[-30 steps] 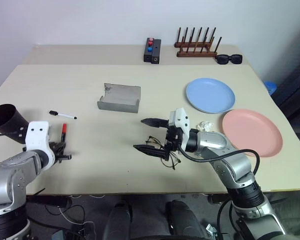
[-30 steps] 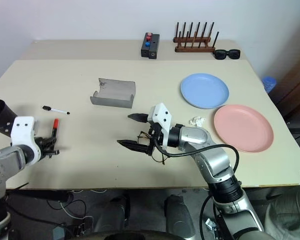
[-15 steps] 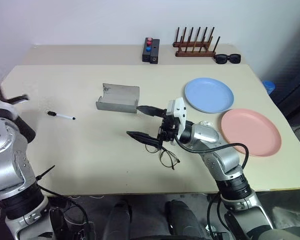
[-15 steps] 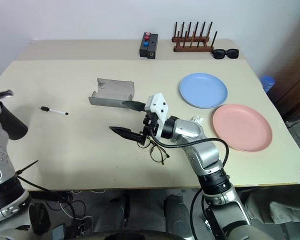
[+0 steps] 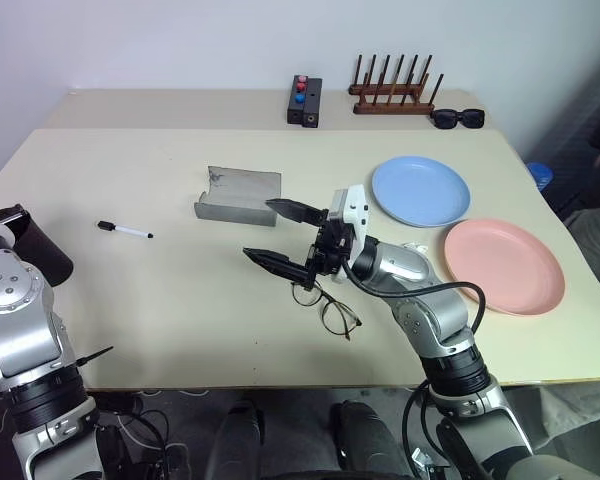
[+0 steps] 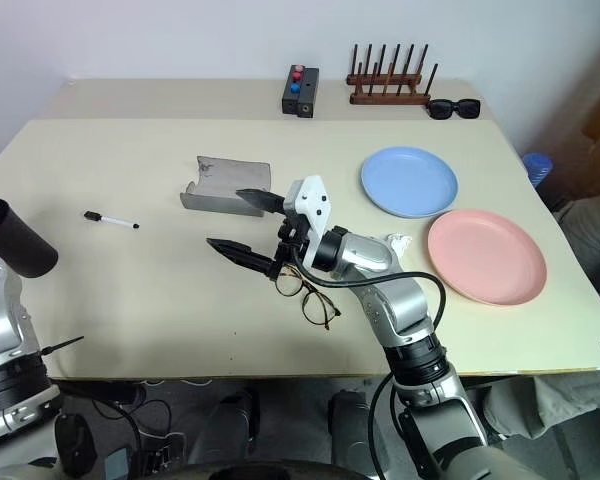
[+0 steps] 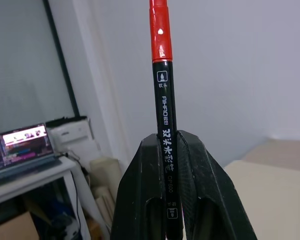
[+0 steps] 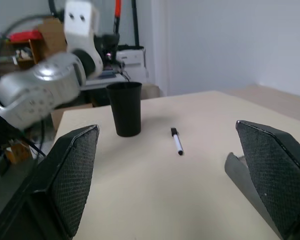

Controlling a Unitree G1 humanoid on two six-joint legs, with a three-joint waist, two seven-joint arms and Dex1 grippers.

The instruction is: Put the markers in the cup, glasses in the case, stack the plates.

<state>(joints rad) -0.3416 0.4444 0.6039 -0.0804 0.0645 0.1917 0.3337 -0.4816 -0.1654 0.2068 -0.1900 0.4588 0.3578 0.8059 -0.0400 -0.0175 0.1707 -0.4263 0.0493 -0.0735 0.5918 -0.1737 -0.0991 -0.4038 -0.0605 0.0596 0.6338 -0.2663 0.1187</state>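
Note:
My left gripper [image 7: 170, 140] is shut on the black marker with a red cap [image 7: 162, 100], which points upward. It is raised near the black cup [image 5: 37, 250], which stands at the table's left edge. The white marker [image 5: 123, 231] lies on the table to the right of the cup. The wire-framed glasses [image 5: 325, 306] lie on the table just below my right gripper [image 5: 272, 236]. That gripper is open, holds nothing and points left toward the open grey case [image 5: 238, 195]. The light blue plate [image 5: 420, 190] and the pink plate [image 5: 503, 265] sit side by side on the right.
A crumpled scrap of paper [image 5: 412, 248] lies between my right arm and the plates. At the back stand a black box with red and blue buttons [image 5: 304, 100], a wooden peg rack [image 5: 393, 92] and black sunglasses [image 5: 457, 117].
My left gripper has lifted the red-capped marker off the table, up and to the left, tipping it upright. My right gripper has drifted slightly left and up. The glasses stayed on the table.

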